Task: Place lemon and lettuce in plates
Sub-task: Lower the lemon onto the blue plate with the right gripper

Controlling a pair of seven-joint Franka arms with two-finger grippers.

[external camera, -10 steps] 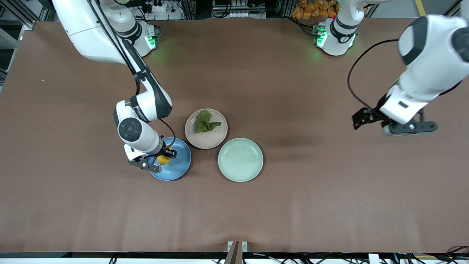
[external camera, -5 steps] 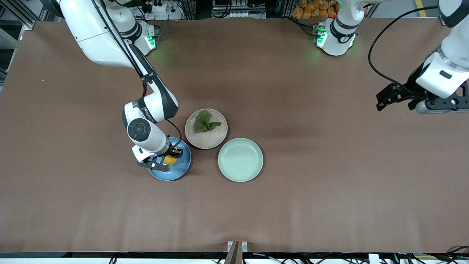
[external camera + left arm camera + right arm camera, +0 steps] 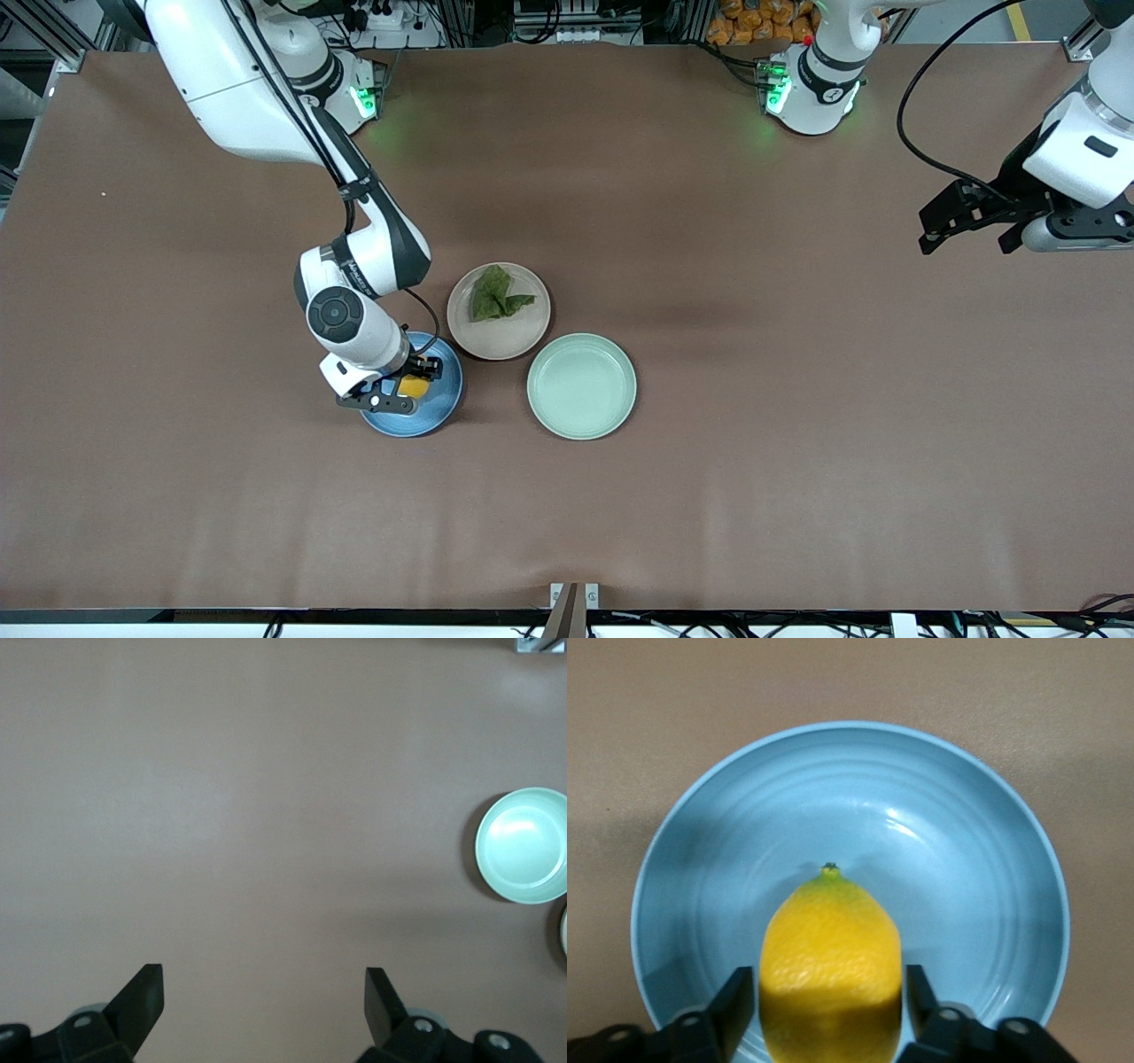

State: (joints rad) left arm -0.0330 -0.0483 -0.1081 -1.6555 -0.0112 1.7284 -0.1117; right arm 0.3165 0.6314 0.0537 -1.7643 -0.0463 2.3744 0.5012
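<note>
The yellow lemon (image 3: 413, 385) is over the middle of the blue plate (image 3: 446, 396), low in it. My right gripper (image 3: 409, 383) is opening to let go of the lemon, one finger on each side. In the right wrist view the lemon (image 3: 831, 948) points its nub away from the gripper (image 3: 830, 979), with the blue plate (image 3: 966, 859) under it. The dark green lettuce (image 3: 494, 295) lies on the beige-pink plate (image 3: 514, 341). My left gripper (image 3: 966, 235) is open and empty, high over the bare table at the left arm's end; it also shows in the left wrist view (image 3: 263, 979).
A pale mint green plate (image 3: 581, 386) stands empty beside the other two, toward the left arm's end and nearer the front camera than the beige-pink plate. It also shows in the left wrist view (image 3: 524, 844). Brown table all around.
My right gripper has stayed over the blue plate and opened wider to let the lemon go. My left arm has pulled away toward its end of the table.
</note>
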